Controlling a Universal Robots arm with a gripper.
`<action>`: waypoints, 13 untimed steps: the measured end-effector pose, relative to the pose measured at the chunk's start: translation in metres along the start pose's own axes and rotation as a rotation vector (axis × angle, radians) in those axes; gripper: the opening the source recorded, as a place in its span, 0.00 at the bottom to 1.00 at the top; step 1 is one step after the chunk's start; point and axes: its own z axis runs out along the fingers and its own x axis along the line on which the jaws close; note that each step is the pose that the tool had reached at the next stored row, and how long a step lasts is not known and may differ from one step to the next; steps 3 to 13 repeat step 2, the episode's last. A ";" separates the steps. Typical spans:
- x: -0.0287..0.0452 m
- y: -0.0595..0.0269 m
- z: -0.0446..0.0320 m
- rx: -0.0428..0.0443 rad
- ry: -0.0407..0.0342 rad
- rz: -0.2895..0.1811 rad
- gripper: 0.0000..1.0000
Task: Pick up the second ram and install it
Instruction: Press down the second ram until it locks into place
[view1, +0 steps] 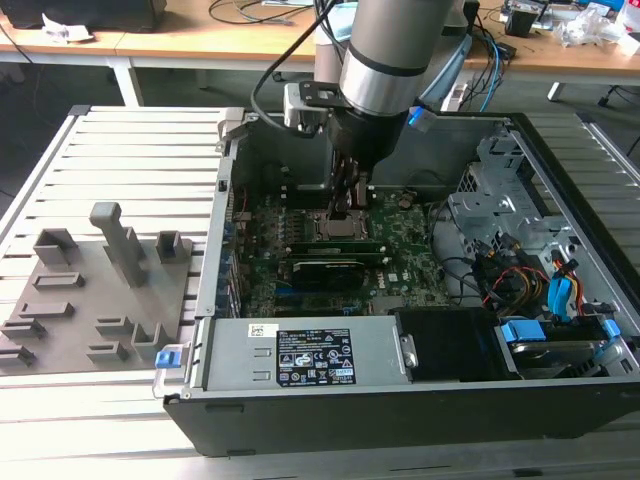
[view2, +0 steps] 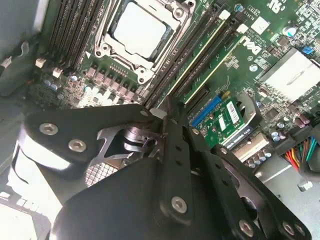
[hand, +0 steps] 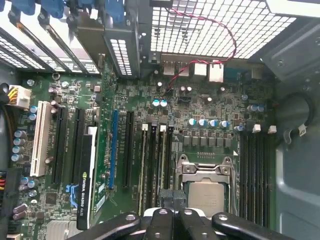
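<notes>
end effector (view1: 345, 205) hovering inside the computer case (view1: 560, 180), fingers pinched narrow; second ram (view2: 207, 62) apparently sitting in its slot already, seating unconfirmed.

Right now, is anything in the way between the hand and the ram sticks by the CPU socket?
Nothing visible does. The hand sits right above the green ram sticks in their slots beside the CPU socket; no cable crosses, and the black card lies to one side.

You get even, bright room light; glare whitens the silver square CPU lid (view2: 139, 29); the black gripper linkage (view2: 170, 165) up close looks soft.
</notes>
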 end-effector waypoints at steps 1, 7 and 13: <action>0.0000 0.0000 0.0000 0.0000 -0.0001 0.000 0.11; 0.0000 0.0000 0.0000 0.0000 0.0000 0.000 0.11; 0.0000 0.0000 0.0000 0.0000 0.0000 0.000 0.11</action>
